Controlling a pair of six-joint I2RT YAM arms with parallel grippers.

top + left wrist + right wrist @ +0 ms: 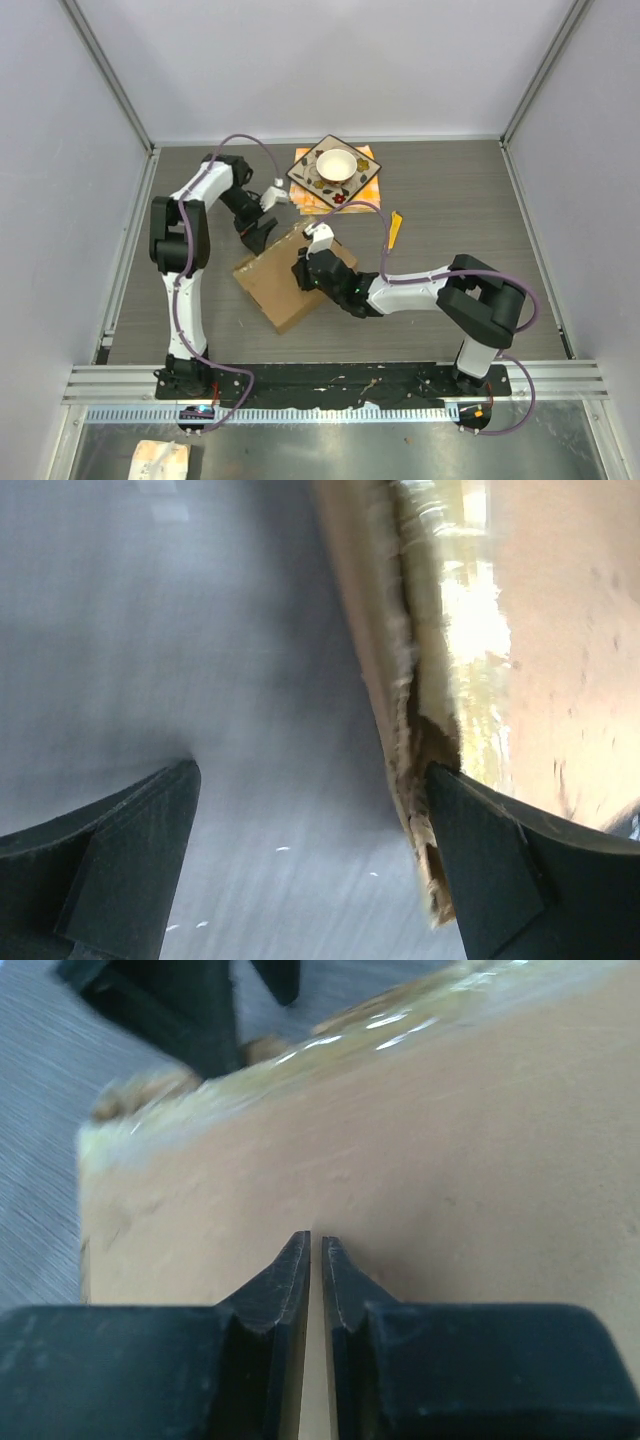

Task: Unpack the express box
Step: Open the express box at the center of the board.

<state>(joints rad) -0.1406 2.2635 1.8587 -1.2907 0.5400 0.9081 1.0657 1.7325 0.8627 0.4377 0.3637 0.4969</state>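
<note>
The express box [282,292] is a flat brown cardboard box lying askew mid-table. My left gripper [262,236] hangs open at its far-left corner. In the left wrist view the left gripper [310,772] is spread wide over the table, its right finger [490,870] against the box's torn, taped edge [420,710]. My right gripper [305,272] rests on the box top. In the right wrist view the right gripper [312,1238] shows only a thin slit between its tips, nothing in it, over the express box [450,1140].
A square patterned plate [312,178] with a white bowl [337,164] sits on an orange mat at the back of the table. A small yellow strip [395,228] lies right of the box. Grey walls enclose the table.
</note>
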